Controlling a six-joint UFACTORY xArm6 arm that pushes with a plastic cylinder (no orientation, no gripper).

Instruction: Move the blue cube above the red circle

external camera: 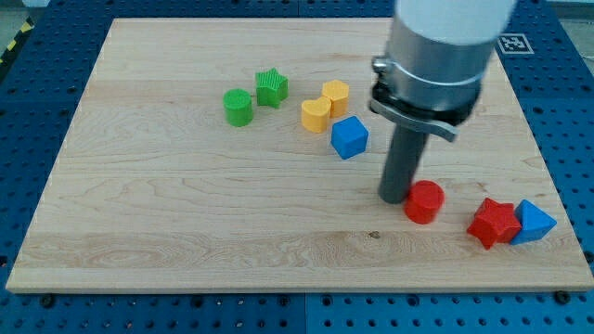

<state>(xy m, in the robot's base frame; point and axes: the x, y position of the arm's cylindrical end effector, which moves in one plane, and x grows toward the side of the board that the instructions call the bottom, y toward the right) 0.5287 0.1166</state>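
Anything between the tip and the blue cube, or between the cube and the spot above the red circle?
No block on either path. My tip sits beside the red circle, on its left; the blue cube lies up-left across bare board.

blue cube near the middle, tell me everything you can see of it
The blue cube is a small solid block, plain matte blue, plastic by its look. It sits flat on the wooden board, turned so one corner faces the view's bottom. It lies just below and right of the yellow blocks, very close; contact cannot be told. My tip is below and to its right, apart from it, next to the red cylinder.
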